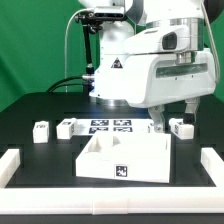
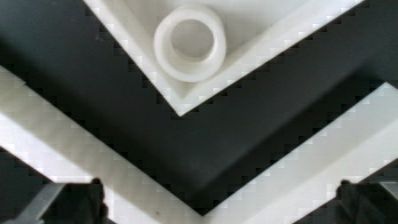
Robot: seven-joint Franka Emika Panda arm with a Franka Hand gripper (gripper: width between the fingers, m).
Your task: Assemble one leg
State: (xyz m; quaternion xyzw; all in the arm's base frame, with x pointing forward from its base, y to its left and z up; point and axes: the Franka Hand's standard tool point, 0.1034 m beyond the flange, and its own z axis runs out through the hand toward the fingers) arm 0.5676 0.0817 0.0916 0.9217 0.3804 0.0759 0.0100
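While the claw (image 1: 160, 121) hangs low at the centre right of the exterior frame, under the arm's (image 1: 165, 60) bulky white wrist, its jaws stand wide apart and grip nothing. In the wrist view the dark fingertips (image 2: 61, 201) show at opposite edges with the corner of the white rails between them. The leg (image 1: 181, 127), a small white block, sits on the black tabletop (image 1: 30, 108) behind the claw's right finger. Whether the two touch I cannot tell.

Left of the claw, filling the lower centre of the frame, lies a large white tray-like square part (image 1: 95, 168) with raised walls. Its near right corner comes close under the claw. The wrist view looks down on one white corner of it, where a round ring socket (image 2: 191, 42) is set.

Left of the claw, at the frame's centre behind the tray-like part, lies the marker board (image 1: 108, 126). Farther left two more small white blocks (image 1: 41, 130) (image 1: 66, 127) stand near each other. White rails border the scene at lower left (image 1: 10, 165), lower right (image 1: 212, 165) and along the bottom edge (image 1: 110, 214).
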